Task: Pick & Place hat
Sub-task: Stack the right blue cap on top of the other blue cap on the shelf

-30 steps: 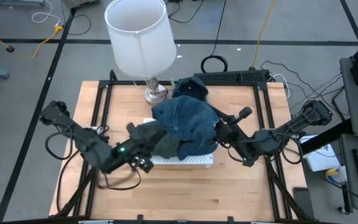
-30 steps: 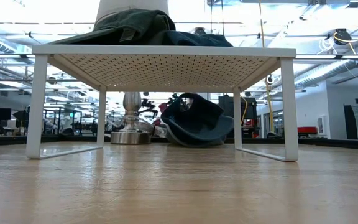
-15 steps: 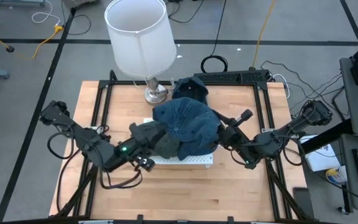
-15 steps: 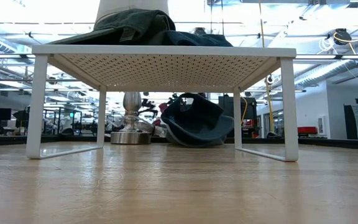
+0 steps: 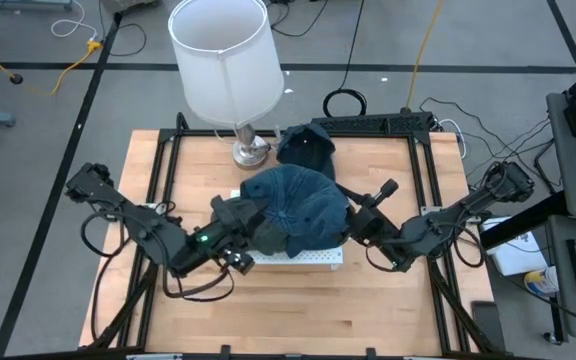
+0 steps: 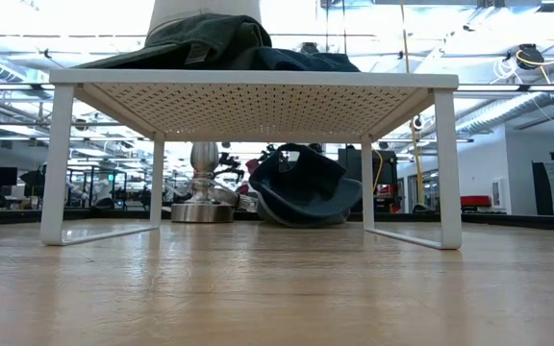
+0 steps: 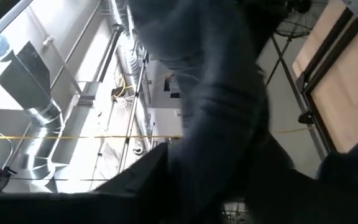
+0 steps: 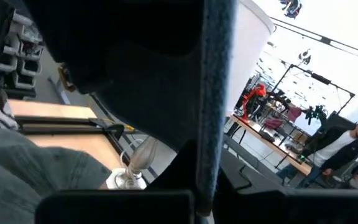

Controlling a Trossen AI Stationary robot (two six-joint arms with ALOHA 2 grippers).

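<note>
Hat [image 5: 298, 205] placement was still under way. Our right gripper [image 5: 356, 218] was clamped shut on the blue hat's edge above the right end of the white rack [image 5: 313, 256], with the fabric filling its own wrist view. Our left gripper [image 5: 251, 220] reached in from the other side, pressed against the hat's left edge; its fingers were buried in cloth, about half open, and we could not tell whether they had hold of it. The hat was held in the air above the rack [image 6: 254, 79], near the middle of the table [image 5: 298, 310], with a darker olive hat [image 6: 196, 40] below it on the shelf. A second dark cap [image 5: 305, 148] lay on the table behind the rack, just beside the lamp [image 5: 230, 70]. What remained, we judged, was to make sure of the left gripper's hold on the hat and then place it.
</note>
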